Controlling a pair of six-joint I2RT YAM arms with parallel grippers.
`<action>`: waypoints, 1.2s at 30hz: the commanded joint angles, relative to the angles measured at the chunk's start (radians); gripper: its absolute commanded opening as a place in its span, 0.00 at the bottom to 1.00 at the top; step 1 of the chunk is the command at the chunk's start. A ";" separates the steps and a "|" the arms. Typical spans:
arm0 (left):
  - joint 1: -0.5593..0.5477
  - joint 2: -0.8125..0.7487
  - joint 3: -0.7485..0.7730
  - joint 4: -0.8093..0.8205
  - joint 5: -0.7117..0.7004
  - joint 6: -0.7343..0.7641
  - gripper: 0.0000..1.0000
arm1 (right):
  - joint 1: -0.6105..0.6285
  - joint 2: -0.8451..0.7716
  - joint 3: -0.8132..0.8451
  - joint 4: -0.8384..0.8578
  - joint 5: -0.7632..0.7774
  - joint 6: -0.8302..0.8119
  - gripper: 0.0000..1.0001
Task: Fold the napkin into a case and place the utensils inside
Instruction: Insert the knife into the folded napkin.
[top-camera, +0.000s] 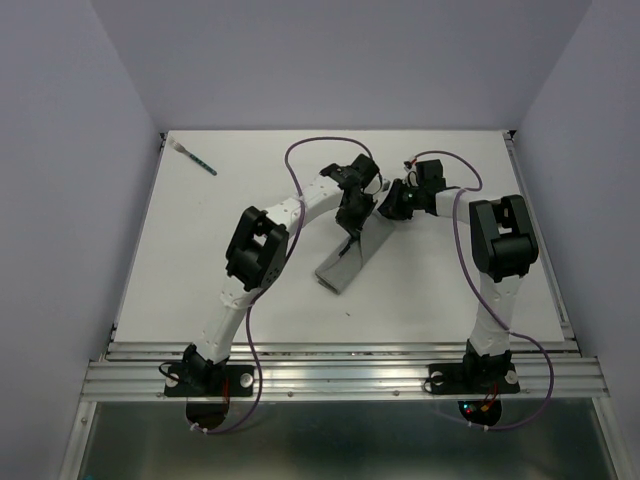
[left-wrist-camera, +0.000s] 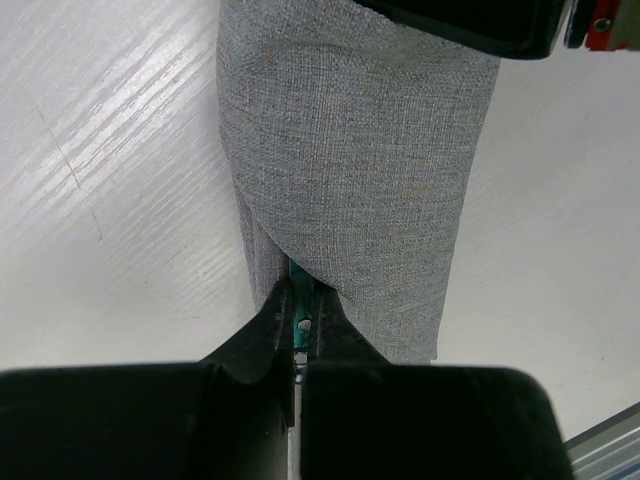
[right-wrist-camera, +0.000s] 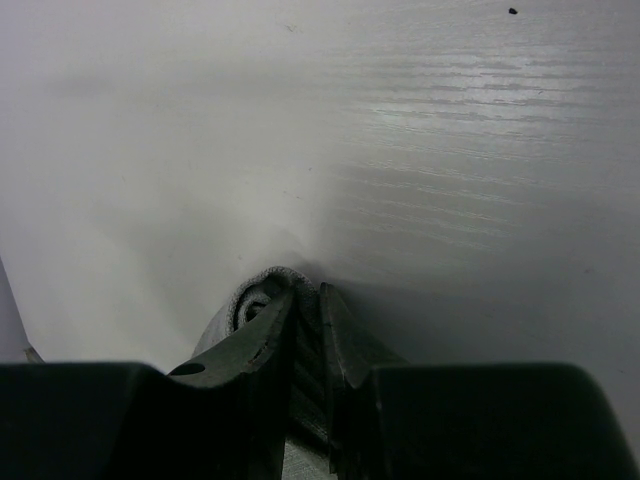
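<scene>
A narrow grey cloth case (top-camera: 340, 268) lies at the table's centre. The left gripper (left-wrist-camera: 300, 300) pinches a teal-handled utensil (left-wrist-camera: 299, 335) at the case's mouth. The right gripper (right-wrist-camera: 308, 300) is closed on the case's far end. Both arms bend inward. A second utensil (top-camera: 196, 160) lies near the far left corner of the white table (top-camera: 200, 270), which has pale lilac walls (top-camera: 60, 150) around it.

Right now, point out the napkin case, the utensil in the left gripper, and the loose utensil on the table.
napkin case (left-wrist-camera: 350, 150): left wrist view, middle of its grey cloth.
held utensil (left-wrist-camera: 300, 322): left wrist view, teal handle end.
loose utensil (top-camera: 203, 165): top external view, teal handle.
</scene>
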 joint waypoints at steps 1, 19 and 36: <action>0.006 0.005 0.066 0.052 -0.003 0.015 0.00 | 0.035 -0.005 -0.021 -0.057 -0.011 -0.029 0.22; 0.014 -0.021 0.034 0.067 -0.006 -0.031 0.36 | 0.035 -0.013 -0.027 -0.060 -0.005 -0.032 0.22; 0.014 -0.111 -0.078 0.067 -0.049 -0.035 0.38 | 0.035 -0.025 -0.031 -0.063 -0.005 -0.031 0.22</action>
